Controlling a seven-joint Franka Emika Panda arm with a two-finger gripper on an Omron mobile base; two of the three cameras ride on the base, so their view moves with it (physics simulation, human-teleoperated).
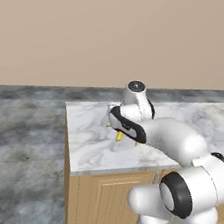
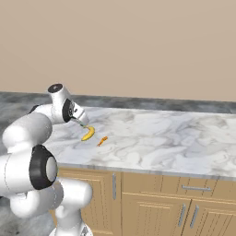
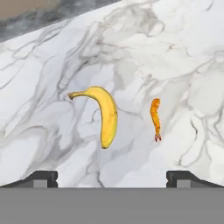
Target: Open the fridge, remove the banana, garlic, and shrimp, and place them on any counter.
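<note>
1. Marble counter (image 1: 91,146) over light wood cabinet doors (image 1: 109,199), its left end toward the middle of the scene.
2. White arm (image 1: 180,144) rising from the lower right, reaching left and far over the counter.
3. Hand (image 1: 134,114) low above the marble, mostly hiding the gripper; jaw state not readable.
4. Banana (image 1: 120,135): just a yellow tip showing under the hand, against the counter.
5. Grey veined floor (image 1: 17,151) to the left, beige wall (image 1: 96,26) beyond.
</note>
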